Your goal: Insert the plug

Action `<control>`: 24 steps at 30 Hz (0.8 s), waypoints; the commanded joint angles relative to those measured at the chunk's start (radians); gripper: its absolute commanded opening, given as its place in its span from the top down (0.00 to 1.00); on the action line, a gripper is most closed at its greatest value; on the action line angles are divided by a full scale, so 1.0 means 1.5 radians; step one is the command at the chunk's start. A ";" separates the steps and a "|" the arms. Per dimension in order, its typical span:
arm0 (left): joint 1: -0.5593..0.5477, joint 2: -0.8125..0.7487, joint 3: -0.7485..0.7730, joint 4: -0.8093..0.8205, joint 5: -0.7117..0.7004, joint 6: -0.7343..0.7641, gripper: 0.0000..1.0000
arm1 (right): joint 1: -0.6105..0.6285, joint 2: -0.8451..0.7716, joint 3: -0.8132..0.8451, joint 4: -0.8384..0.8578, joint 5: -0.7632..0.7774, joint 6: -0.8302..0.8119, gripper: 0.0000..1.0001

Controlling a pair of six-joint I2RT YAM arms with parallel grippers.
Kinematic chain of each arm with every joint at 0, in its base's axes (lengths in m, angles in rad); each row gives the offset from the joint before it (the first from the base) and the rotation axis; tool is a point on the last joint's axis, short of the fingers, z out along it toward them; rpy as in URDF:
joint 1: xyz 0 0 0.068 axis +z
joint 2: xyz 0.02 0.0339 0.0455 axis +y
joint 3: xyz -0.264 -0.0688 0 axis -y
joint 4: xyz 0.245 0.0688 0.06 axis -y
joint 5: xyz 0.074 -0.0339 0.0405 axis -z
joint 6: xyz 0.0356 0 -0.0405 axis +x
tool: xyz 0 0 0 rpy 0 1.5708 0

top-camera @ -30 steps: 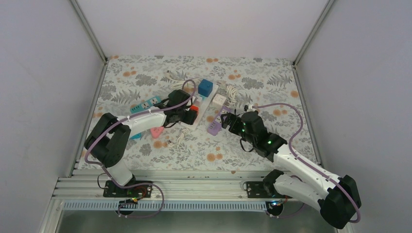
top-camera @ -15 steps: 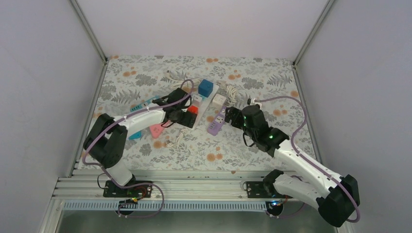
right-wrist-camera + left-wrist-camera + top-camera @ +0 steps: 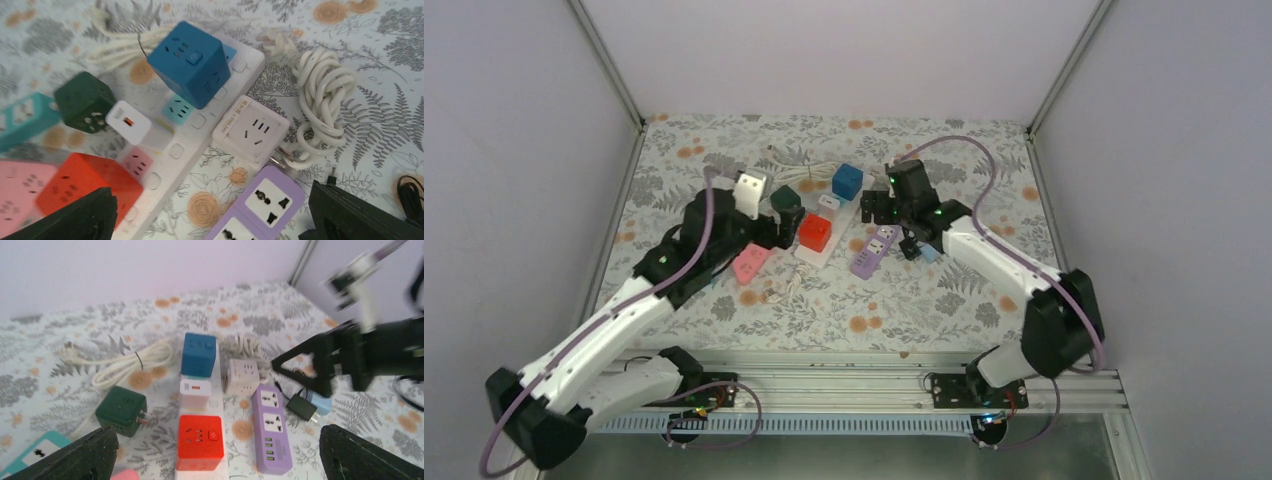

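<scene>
Plug cube, the red one [image 3: 814,232], is sitting on the near end of the white strip [image 3: 218,407], with nothing gripping it. Left tool [image 3: 218,435] is hovering just left of it with both fingers spread wide and nothing between them, so it's released. I'm reading that as hands-off, leaving the cube standing on its own pins. The pins are hiding under the body, so I can't confirm full seating, but it's lying square to the strip with no visible tilt.

Right tool [image 3: 214,196] is also gaping and empty, hovering over the far half of the strip, by the beige cube adapter [image 3: 250,131] and the purple strip [image 3: 873,251]. I'm guessing it's staging near the spare adapters, not bracing anything.

Going outward along the white strip, a small white adapter [image 3: 195,391] is sitting just beyond the red body, then a blue cube [image 3: 848,180] at the far end. Green cube [image 3: 784,200] is lying loose on the surface [image 3: 904,300] left of the strip, pins sticking out sideways.

Orientation: the red body is near-cubic, so no real long axis. Socket face and button are pointing up, pin side down. The strip's long axis is running near-left to far-right in the top view.
</scene>
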 commanded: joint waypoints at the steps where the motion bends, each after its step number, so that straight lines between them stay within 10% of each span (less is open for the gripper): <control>1: 0.007 -0.085 -0.042 0.044 -0.009 0.033 0.00 | -0.016 0.085 0.050 -0.019 -0.011 -0.121 0.02; 9: 0.012 -0.196 -0.101 0.068 0.014 0.077 0.00 | -0.029 0.233 0.112 -0.022 -0.049 -0.248 0.04; 24: 0.019 -0.074 -0.040 0.079 0.048 0.079 0.00 | -0.064 0.358 0.199 -0.050 0.007 -0.368 0.02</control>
